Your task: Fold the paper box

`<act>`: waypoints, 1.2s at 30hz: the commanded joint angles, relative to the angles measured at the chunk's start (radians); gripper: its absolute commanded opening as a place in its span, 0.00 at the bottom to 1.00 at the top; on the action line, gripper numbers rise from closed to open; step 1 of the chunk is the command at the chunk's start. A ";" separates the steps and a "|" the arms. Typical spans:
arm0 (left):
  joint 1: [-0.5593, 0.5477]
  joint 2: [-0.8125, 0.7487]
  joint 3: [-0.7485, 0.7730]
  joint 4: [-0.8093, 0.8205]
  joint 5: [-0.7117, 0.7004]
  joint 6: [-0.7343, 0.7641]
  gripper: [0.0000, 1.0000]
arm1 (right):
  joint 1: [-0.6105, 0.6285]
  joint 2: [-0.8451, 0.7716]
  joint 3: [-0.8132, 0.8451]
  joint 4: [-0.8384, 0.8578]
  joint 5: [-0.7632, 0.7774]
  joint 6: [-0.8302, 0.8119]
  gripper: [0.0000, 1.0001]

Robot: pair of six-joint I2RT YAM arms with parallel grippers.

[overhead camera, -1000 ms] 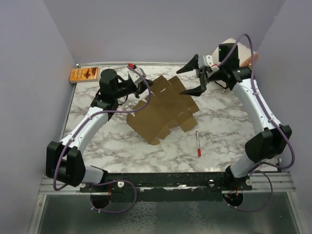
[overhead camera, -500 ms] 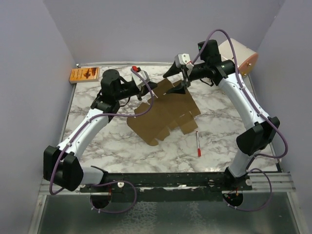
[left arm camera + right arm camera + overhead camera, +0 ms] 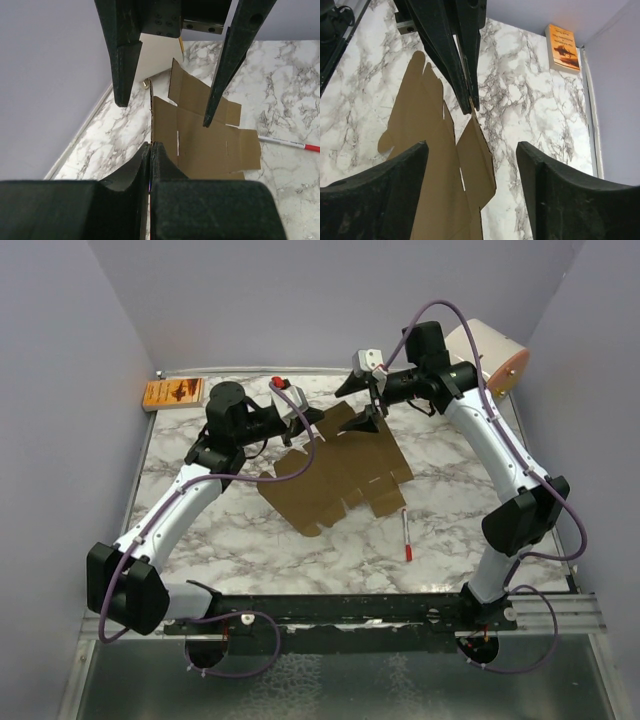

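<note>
Plain lavender walls [image 3: 300, 300] fill the top of the frame and both sides. A white marble table [image 3: 200, 530] with grey veins occupies the centre under soft, even light.

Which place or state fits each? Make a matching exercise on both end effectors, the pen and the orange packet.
1 left end effector
2 right end effector
3 pen
4 orange packet

A far left corner of the table
B shut on an edge of the paper box
C open above the box
D lying by the box's near right corner

Pairs: 1-B, 2-C, 3-D, 4-A
</note>
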 commanded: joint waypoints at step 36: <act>-0.006 -0.151 -0.101 0.224 -0.251 -0.232 0.37 | -0.016 -0.077 -0.013 -0.004 -0.063 0.090 0.01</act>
